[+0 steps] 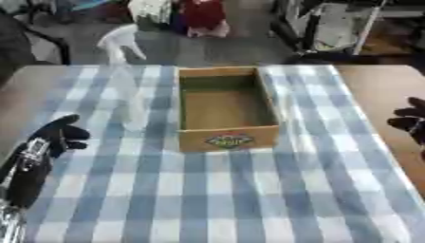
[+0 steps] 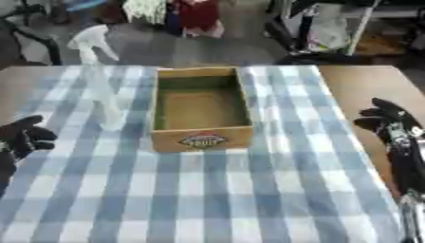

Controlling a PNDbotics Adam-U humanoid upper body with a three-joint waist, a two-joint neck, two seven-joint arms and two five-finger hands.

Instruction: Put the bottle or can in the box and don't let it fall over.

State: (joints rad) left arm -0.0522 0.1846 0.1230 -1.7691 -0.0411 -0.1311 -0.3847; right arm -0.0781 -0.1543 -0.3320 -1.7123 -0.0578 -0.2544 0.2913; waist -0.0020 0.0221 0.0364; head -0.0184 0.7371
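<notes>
A tall clear spray bottle with a white trigger head stands upright on the checked cloth, just left of the box. The open cardboard box sits in the middle of the table with a label on its near wall and nothing inside. My left hand hovers low at the left, fingers spread and holding nothing, a short way from the bottle's base. My right hand is at the right edge over the bare wood, fingers spread, well away from the box.
A blue and white checked cloth covers most of the wooden table. Chairs, a stand and red and white items crowd the floor beyond the far edge.
</notes>
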